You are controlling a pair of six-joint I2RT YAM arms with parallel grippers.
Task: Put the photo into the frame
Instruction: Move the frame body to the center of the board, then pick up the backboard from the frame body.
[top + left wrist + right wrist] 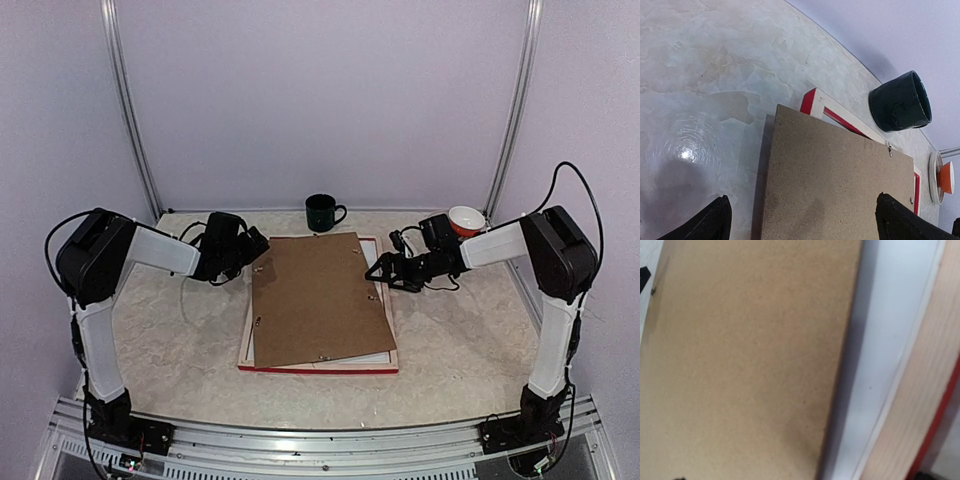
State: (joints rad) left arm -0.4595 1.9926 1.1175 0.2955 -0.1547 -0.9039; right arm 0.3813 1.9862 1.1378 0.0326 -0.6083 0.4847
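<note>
- The frame (318,369) is laid face down at the middle of the table (460,340), pale wood back up, red edge shown along the near side; the opening is thus presented upward for loading.
- A brown board (318,298) is rested on the frame, skewed and not seated in the recess, its far corners overhanging the rim.
- A white sheet (885,340) is seen under the board, just inside the wooden rim. Whether it is the photo's blank back or a mat cannot be told; no printed face is visible anywhere.
- The left hand (260,247) is held low at the board's far left corner, fingers spread wide, nothing gripped.
- The right hand (373,270) is held at the board's right edge, likewise released and empty.
- Judgement: the hands are posted at opposite sides so that the board can be shifted or squared from both ends.
- A dark mug (322,212) and a bowl (466,219) are left at the far edge, apart from the work.
</note>
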